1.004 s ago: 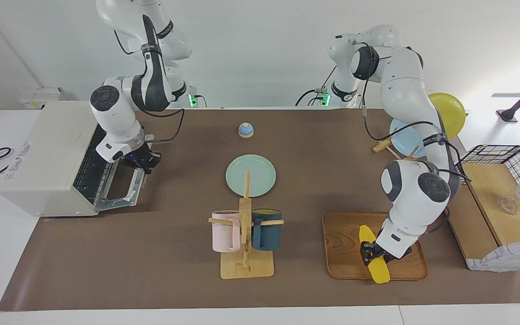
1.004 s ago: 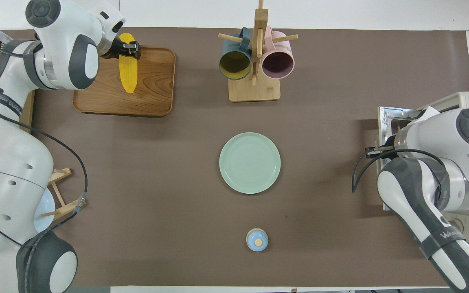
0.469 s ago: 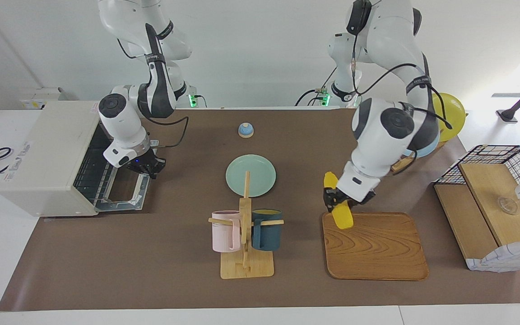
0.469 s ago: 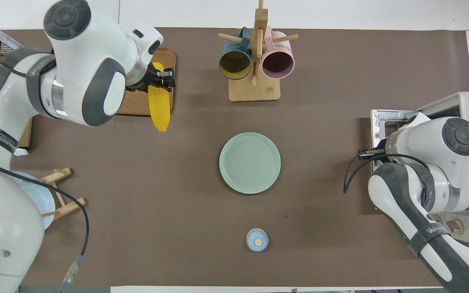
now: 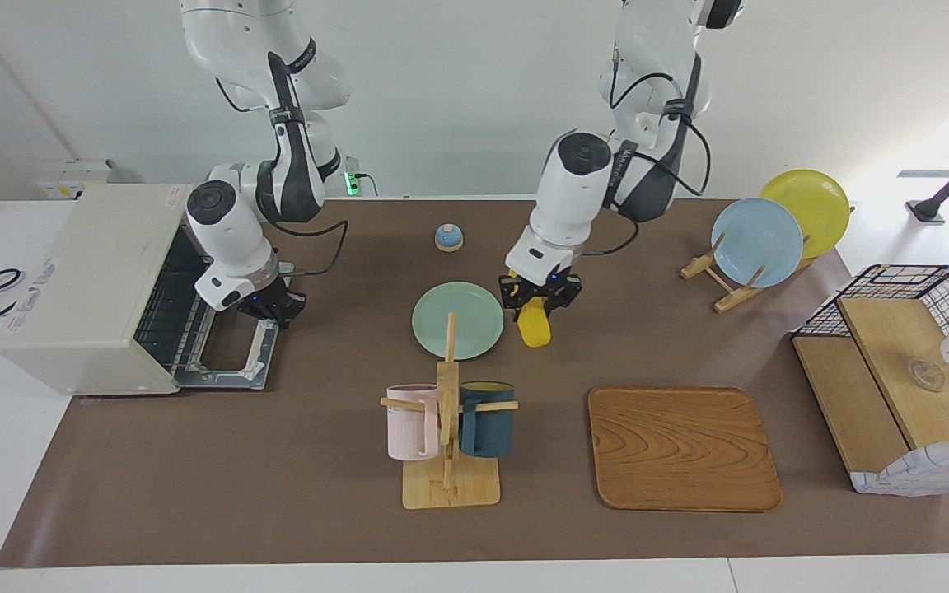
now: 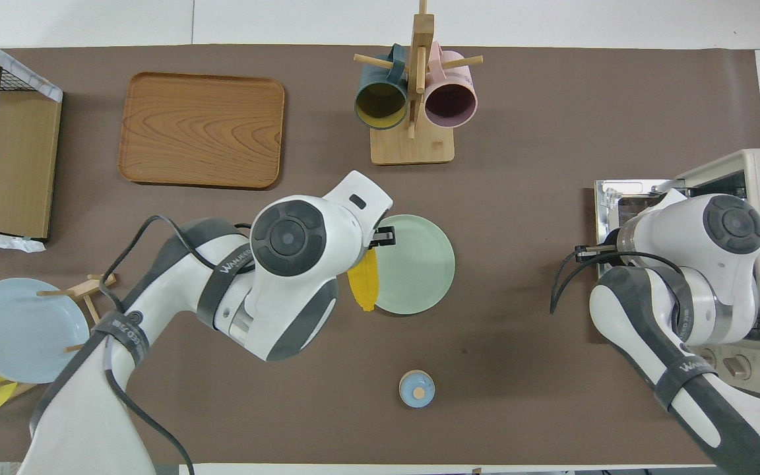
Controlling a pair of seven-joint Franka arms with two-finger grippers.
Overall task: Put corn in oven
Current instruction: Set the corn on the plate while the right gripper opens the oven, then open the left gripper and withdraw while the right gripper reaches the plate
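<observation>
My left gripper (image 5: 540,298) is shut on the yellow corn (image 5: 534,328) and holds it in the air, hanging tip down over the edge of the green plate (image 5: 456,319). The corn also shows in the overhead view (image 6: 363,287), half hidden under the left wrist. The cream-white oven (image 5: 83,280) stands at the right arm's end of the table. Its glass door (image 5: 231,354) lies open and flat, and the wire rack (image 5: 165,309) shows inside. My right gripper (image 5: 267,308) is low at the middle of the door's outer edge.
A mug rack (image 5: 448,428) with a pink and a dark blue mug stands farther from the robots than the plate. The bare wooden tray (image 5: 683,449), a stand with a blue plate (image 5: 745,241) and a yellow plate (image 5: 812,206), a wire basket box (image 5: 903,371) and a small blue bell (image 5: 448,237) are also on the table.
My left gripper lifted the corn off the wooden tray and carried it toward the right arm's end, to the green plate. The right gripper shifted slightly at the oven door.
</observation>
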